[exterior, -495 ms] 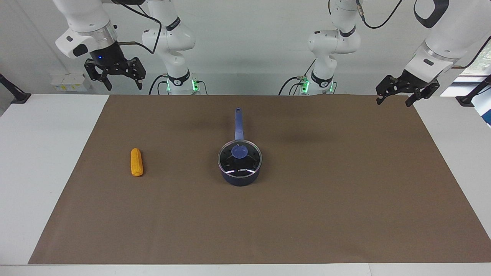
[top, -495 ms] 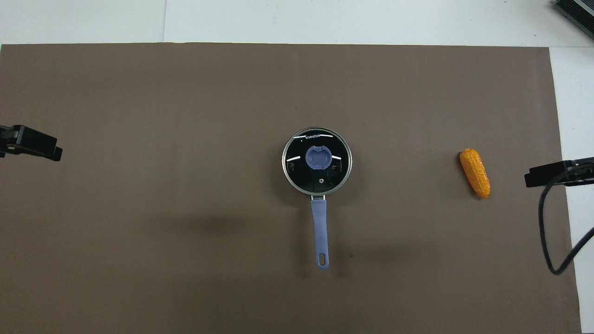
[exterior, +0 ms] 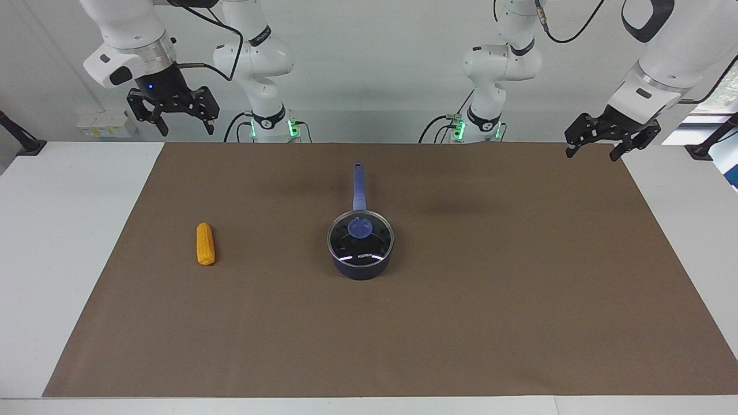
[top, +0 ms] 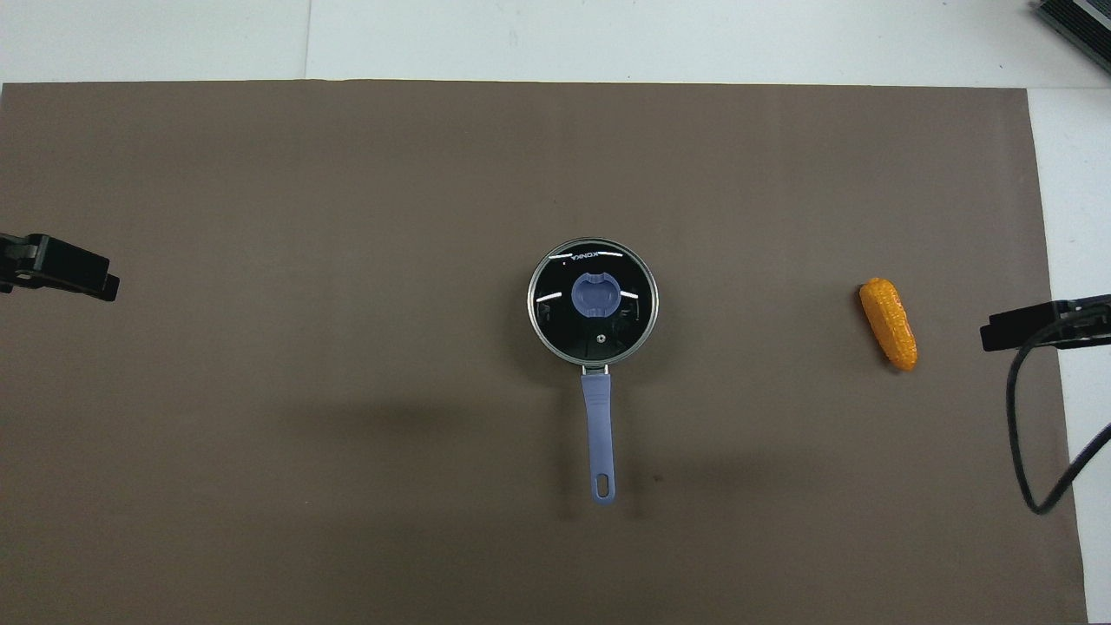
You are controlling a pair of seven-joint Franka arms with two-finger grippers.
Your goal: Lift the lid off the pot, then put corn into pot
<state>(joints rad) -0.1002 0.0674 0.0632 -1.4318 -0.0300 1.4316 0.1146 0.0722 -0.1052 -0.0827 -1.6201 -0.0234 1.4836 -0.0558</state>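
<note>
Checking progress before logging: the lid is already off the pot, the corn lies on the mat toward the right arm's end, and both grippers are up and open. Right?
Not quite: the lid still sits on the pot, as the facing view shows. The rest holds: corn on the mat, left gripper and right gripper up, open.

Round clear glass lid (exterior: pixel 361 238) w/ shiny metal rim, glossy, catches light; blue plastic-looking knob (exterior: pixel 360 228). Dark navy saucepan (exterior: pixel 362 268): smooth, slight sheen; blue-purple handle (top: pixel 599 430) matt. Yellow-orange corn cob (exterior: pixel 205 244): bumpy. Brown mat (exterior: pixel 519 276): matt, paper-like.
</note>
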